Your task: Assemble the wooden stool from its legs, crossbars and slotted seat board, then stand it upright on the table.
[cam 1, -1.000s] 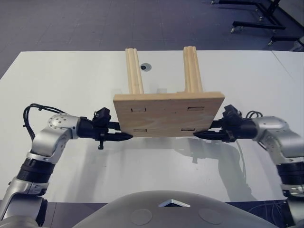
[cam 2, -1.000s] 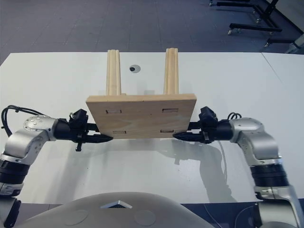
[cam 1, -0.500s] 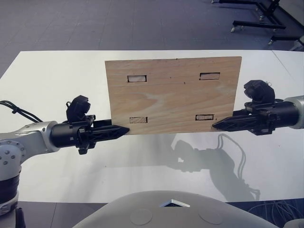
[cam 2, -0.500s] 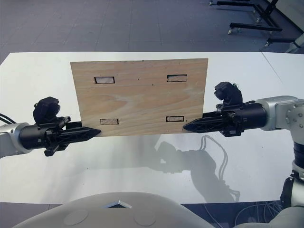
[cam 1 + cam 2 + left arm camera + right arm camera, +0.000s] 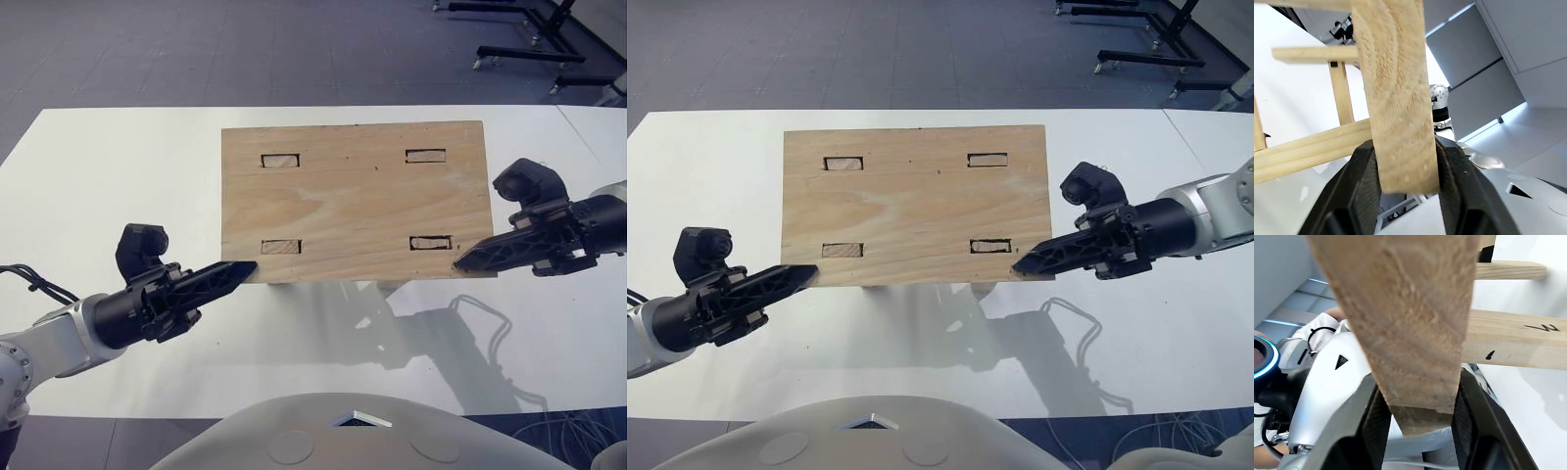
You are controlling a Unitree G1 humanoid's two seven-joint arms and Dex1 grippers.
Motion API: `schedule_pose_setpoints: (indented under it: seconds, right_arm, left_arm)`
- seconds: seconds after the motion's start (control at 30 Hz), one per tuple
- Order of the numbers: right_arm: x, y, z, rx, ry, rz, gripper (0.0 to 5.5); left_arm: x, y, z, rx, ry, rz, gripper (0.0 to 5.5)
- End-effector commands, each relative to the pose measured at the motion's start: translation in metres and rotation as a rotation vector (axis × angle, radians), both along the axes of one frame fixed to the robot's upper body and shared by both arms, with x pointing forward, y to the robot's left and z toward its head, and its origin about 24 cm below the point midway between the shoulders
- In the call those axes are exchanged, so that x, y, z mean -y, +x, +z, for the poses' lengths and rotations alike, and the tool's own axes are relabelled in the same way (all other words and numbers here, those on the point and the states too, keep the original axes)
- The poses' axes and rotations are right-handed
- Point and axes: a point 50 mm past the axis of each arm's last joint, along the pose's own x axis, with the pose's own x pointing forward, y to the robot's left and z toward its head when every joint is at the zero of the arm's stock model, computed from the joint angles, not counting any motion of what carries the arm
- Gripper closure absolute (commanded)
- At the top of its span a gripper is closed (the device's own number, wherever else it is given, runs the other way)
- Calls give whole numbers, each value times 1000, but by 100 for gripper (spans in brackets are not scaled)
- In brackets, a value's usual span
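While my left gripper [image 5: 240,268] and right gripper [image 5: 465,262] each clamp a near corner of the seat board [image 5: 353,211], holding the stool over the table [image 5: 118,176], legs [image 5: 1312,149] underneath, I judge both ends must descend evenly, seat level.

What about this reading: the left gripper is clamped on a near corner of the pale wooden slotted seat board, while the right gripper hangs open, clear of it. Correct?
No. The right gripper is not open: the right wrist view shows it shut on the other near corner of the pale wooden slotted seat board. The left gripper is clamped on its corner.
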Motion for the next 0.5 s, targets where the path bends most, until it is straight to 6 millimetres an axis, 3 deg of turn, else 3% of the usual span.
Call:
schedule_pose_setpoints:
  seconds: [0.03,0.4,0.5]
  right_arm:
    - [1,7,-9,27,-57,-64,311]
    - [18,8,-16,45,49,-297,83]
    - [16,-1,-24,124,99,-359,35]
  left_arm:
    - [-9,10,-3,-23,70,57,328]
    - [-16,7,-5,-46,103,77,139]
    - [-15,8,-1,15,159,102,136]
